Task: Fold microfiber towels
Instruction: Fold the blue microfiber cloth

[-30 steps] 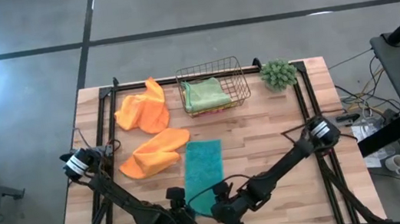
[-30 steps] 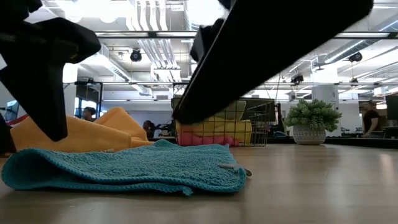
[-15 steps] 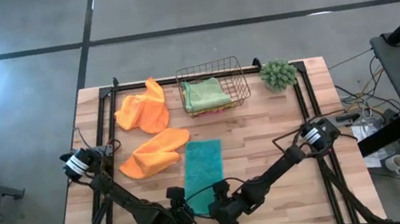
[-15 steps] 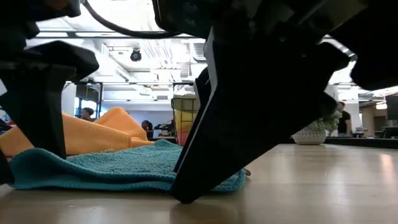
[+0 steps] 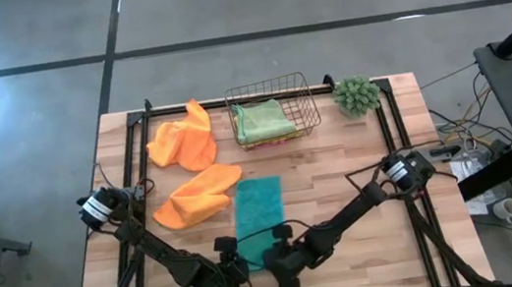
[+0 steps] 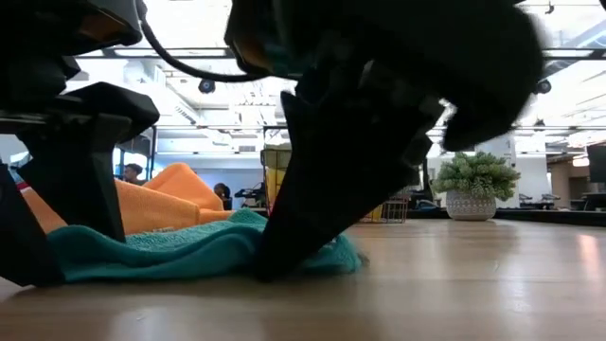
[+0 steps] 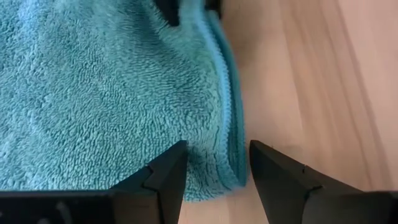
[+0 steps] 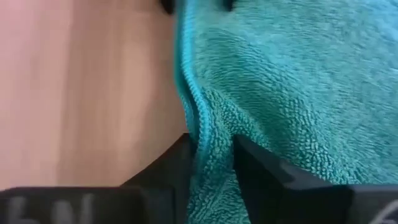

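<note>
A teal towel (image 5: 259, 214) lies as a long strip on the table, its near end between my two grippers. My left gripper (image 5: 236, 261) stands open over the near left corner; one finger (image 7: 163, 180) is over the cloth and the other (image 7: 277, 180) over bare wood. My right gripper (image 5: 276, 260) is closing on the near right corner. Two orange towels (image 5: 182, 143) (image 5: 197, 196) lie crumpled at the far left. A light green towel (image 5: 263, 120) sits in the wire basket (image 5: 307, 92). My left gripper (image 7: 217, 171) straddles the towel's doubled near edge (image 7: 231, 134), pointing steeply down; I cannot tell whether its fingertips touch the cloth. My right gripper (image 8: 210, 165) is closing on the towel's near edge at the right corner (image 8: 202, 121) between its two fingers, slanting down from the near right. Two layers show there, raised into a ridge. The rest of the towel lies on the table.
A small green plant (image 5: 357, 94) stands at the far right, beside the basket. Bare wood stretches to the right of the teal towel (image 5: 341, 187). The orange towels lie close to the teal towel's far left side.
Both grippers have come down onto the near end of the teal towel. My right gripper has also moved toward the table's far side and rolled. The towel's near right corner has drawn in and bunched up; the rest of the towel has stayed flat.
</note>
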